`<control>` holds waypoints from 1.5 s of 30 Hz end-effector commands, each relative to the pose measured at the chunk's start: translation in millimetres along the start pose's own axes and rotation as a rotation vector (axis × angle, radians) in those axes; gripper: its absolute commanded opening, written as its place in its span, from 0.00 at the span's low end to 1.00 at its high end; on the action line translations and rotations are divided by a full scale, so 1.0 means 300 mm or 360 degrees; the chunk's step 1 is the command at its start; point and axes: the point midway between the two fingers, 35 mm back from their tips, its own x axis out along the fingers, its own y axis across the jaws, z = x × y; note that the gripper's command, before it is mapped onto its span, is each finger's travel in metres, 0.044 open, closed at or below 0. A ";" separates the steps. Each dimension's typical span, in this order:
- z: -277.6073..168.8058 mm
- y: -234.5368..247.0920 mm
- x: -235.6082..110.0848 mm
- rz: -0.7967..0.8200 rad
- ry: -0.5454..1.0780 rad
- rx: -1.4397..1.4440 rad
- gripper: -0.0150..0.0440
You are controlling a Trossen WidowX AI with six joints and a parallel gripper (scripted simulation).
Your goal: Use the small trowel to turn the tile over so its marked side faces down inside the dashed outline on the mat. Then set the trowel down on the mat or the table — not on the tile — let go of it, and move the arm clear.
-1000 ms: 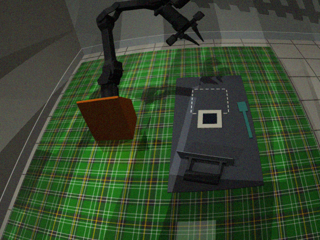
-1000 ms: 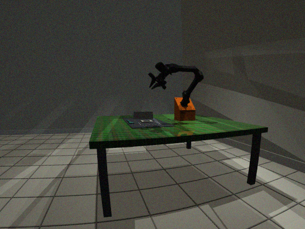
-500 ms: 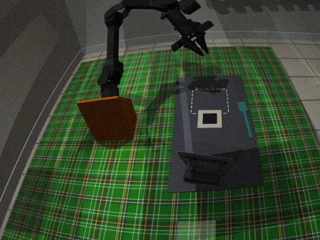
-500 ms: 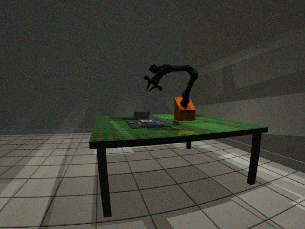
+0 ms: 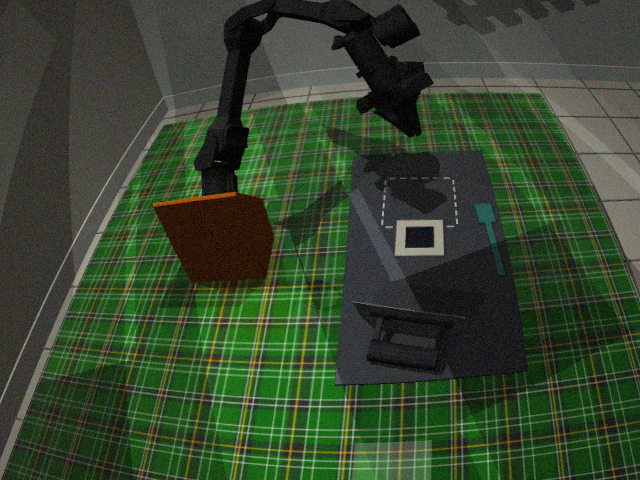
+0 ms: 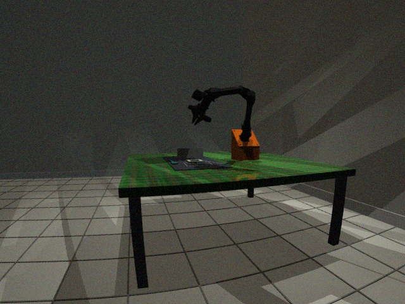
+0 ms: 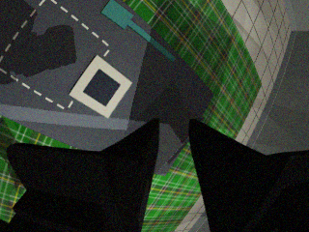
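Note:
The white tile (image 5: 405,250) (image 7: 100,87) lies flat on the grey mat (image 5: 465,310), its dark marked square facing up. It sits just in front of the dashed outline (image 5: 418,178) (image 7: 80,22), touching the outline's near line. The teal trowel (image 5: 485,214) (image 7: 118,12) lies on the mat's right edge, right of the tile, handle toward the front. My gripper (image 5: 410,131) (image 6: 199,121) (image 7: 174,126) hangs high above the mat's far end. Its fingers stand a narrow gap apart with nothing between them.
The arm's orange base block (image 5: 217,237) (image 6: 244,147) stands left of the mat on the green plaid table (image 5: 155,387). A dark stand with a roller (image 5: 403,345) sits at the mat's front end. The table's edge and the floor lie to the right.

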 end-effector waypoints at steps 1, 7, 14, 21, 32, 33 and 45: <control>-0.029 -0.027 0.028 0.0030 0.0018 0.0187 0.42; -0.087 -0.062 0.083 0.0079 0.0067 0.0496 0.42; -0.155 -0.094 0.140 0.0132 0.0148 0.0868 0.42; -0.227 -0.119 0.195 0.0177 0.0237 0.1241 0.42; -0.344 -0.146 0.279 0.0229 0.0394 0.1827 0.42; -0.355 -0.147 0.286 0.0232 0.0410 0.1880 0.42; -0.489 -0.154 0.372 0.0260 0.0611 0.2513 0.42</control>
